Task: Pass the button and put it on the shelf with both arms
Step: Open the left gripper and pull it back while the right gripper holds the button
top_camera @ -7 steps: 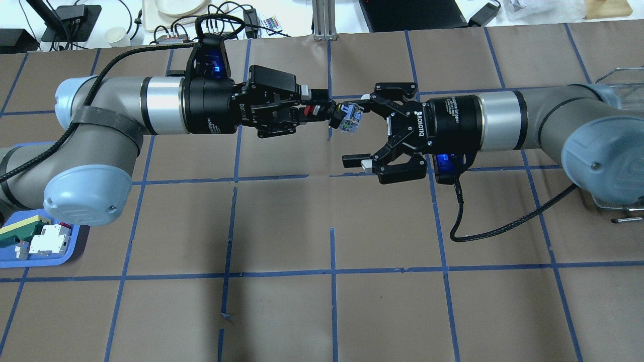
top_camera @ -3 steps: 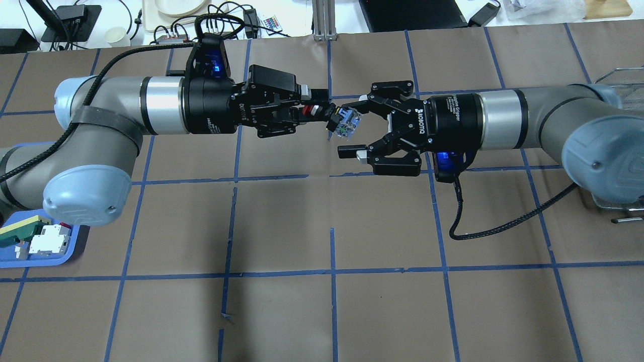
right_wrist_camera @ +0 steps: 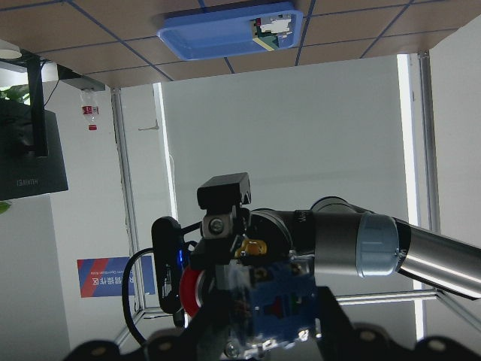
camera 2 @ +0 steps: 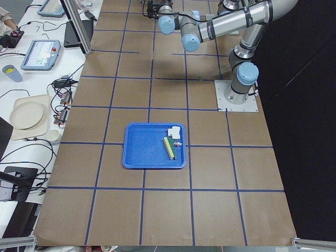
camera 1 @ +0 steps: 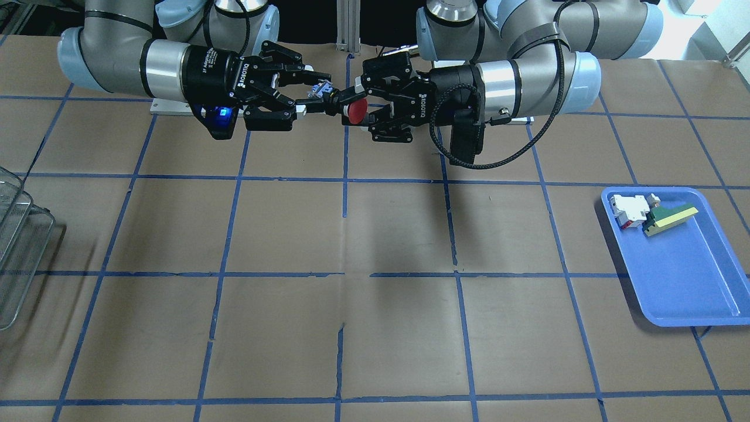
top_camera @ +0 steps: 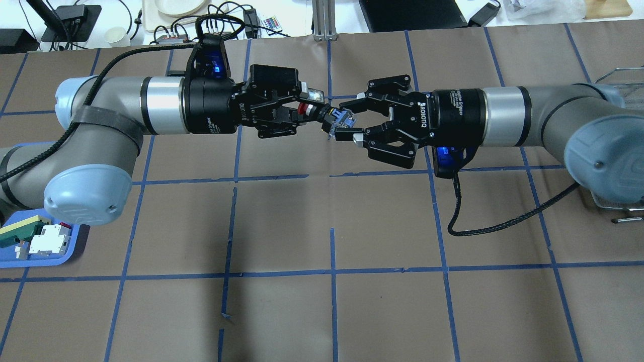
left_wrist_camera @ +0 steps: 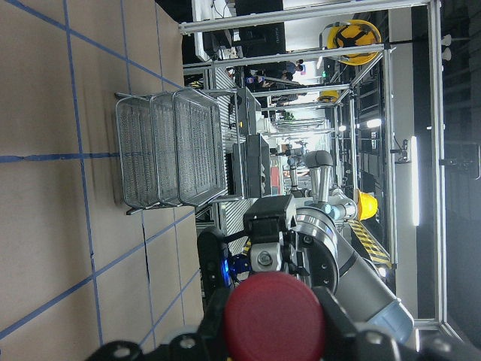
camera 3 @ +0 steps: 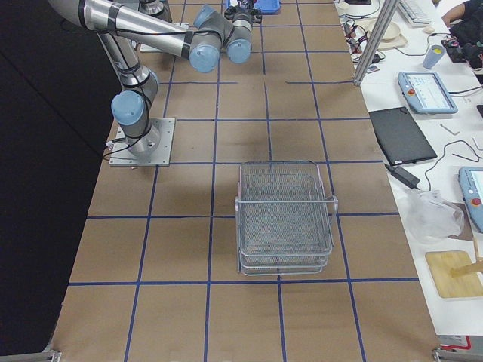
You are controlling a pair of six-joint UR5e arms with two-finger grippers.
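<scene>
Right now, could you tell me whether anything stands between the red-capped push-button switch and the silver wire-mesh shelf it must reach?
Nothing visible does. The red-capped button is held in mid-air by the left gripper; toward the wire-mesh shelf lie only brown paper-covered table and the right arm itself.

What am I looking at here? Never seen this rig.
A robot with a left arm and a right arm at a brown gridded table, mid hand-over. Views: one from across the table, one from behind the robot, two from the table ends, and one camera on each wrist. The left gripper holds the button by its red cap. The right gripper has its jaws either side of the clear-bluish base; contact is uncertain. At the left end, a blue tray holds a white-and-red block and a green-and-yellow piece. At the right end stands the wire-mesh shelf.
</scene>
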